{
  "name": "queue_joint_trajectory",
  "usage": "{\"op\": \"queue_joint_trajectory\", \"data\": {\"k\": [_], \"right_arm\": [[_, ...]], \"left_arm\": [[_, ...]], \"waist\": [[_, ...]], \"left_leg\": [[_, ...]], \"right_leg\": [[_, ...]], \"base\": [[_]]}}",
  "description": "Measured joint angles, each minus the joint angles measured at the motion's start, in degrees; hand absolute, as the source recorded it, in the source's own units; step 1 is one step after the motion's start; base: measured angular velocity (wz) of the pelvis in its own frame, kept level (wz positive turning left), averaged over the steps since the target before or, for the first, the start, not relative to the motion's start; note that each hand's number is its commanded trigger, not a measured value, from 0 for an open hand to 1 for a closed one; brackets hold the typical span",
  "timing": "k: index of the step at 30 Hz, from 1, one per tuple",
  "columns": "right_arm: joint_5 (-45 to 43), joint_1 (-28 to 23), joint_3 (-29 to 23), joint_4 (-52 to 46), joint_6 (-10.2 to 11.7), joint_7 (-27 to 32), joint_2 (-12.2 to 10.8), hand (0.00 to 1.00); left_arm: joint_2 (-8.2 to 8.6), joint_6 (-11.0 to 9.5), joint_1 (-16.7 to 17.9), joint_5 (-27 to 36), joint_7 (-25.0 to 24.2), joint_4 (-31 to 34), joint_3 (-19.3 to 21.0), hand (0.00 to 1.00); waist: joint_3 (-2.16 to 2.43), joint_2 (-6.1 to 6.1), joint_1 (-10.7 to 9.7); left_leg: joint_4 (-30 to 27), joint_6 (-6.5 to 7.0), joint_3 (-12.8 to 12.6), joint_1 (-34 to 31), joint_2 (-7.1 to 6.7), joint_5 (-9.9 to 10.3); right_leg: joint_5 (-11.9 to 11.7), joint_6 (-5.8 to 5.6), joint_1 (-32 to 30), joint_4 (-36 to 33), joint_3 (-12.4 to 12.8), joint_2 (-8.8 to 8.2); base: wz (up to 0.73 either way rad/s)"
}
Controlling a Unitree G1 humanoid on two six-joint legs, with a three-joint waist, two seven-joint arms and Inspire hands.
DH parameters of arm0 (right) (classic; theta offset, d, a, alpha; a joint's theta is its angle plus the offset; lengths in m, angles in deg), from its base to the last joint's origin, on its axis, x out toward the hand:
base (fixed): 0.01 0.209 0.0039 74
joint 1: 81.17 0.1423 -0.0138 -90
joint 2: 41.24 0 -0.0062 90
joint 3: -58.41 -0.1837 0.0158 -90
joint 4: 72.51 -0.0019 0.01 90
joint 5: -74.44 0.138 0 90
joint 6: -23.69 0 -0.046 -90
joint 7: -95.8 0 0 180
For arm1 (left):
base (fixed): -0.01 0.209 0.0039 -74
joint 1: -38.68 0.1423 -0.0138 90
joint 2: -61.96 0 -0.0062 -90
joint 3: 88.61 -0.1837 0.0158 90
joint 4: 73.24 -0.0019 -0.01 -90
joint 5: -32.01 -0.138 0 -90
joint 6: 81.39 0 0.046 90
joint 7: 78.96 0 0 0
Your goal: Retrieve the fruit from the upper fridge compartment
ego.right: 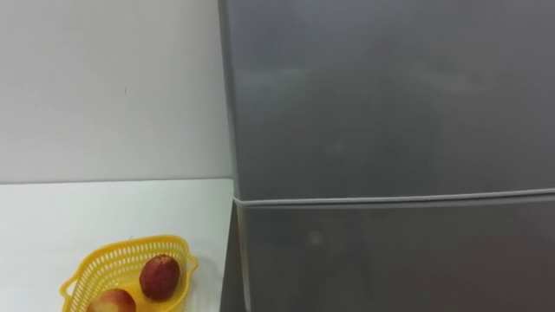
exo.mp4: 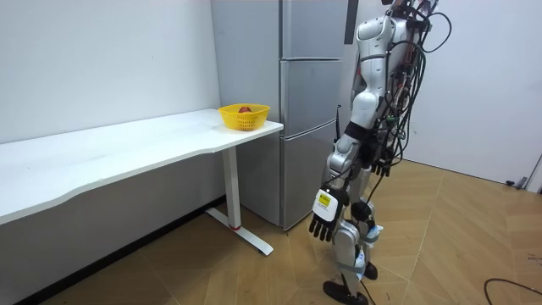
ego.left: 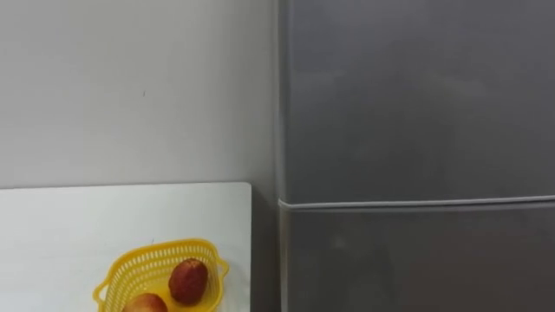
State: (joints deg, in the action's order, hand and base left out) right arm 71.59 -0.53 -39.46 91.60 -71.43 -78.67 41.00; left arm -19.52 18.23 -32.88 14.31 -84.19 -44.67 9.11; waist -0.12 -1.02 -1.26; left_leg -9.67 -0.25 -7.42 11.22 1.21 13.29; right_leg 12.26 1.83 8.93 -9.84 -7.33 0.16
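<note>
the robot stands upright on a wooden floor [exo.mp4: 457, 237], facing the fridge [exo.mp4: 309, 127] from close by, with nothing between its body and the doors.

on its left runs a long white table [exo.mp4: 127, 148], its back edge along the pale wall [ego.left: 130, 87] and its short end edge just beside the fridge, with a narrow dark gap between them. a yellow basket [ego.left: 130, 260] sits near that end edge, apart from the back edge. in it lie a dark red fruit [ego.left: 188, 280] and, touching it on the near side, a lighter red-orange fruit [ego.left: 146, 303].

beyond the table's end, the grey upper door [ego.left: 416, 104] meets the middle door [ego.left: 416, 260] at a pale seam. both doors lie flush and closed, so whatever the upper compartment holds is hidden behind its door.

in the room view the left arm hangs straight down the near side of the body. the left hand [exo.mp4: 324, 224] is below the hip, fingers pointing at the floor, loosely released and grasping nothing. the right hand [exo.mp4: 379, 165] appears as a dark shape at the far hip, and i cannot tell how it is held.

counted: one fridge with three doors, one table, one basket, two fruits.
</note>
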Motion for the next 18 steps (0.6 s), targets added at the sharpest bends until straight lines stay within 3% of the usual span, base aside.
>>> {"op": "queue_joint_trajectory", "data": {"k": [7,18], "right_arm": [[-3.7,0.45,2.28,-0.25,-1.08,-2.43,-0.03,0.0],[-7.02,0.22,4.45,0.16,-2.55,-5.78,-0.05,0.0]], "left_arm": [[0.17,1.61,0.02,-0.11,-0.46,-0.43,-1.44,0.0],[0.24,2.44,-0.98,-0.5,-0.43,-0.45,-3.56,0.0]], "waist": [[-0.02,0.27,0.08],[-0.12,0.09,-0.04]], "left_leg": [[0.0,0.0,0.01,0.06,-0.02,0.0],[0.06,0.0,0.09,0.41,0.0,0.0]], "right_leg": [[0.13,0.06,0.04,0.08,-0.25,-0.06],[0.2,0.17,0.19,-0.05,0.16,-0.01]], "base": [[0.0],[-0.01]]}}
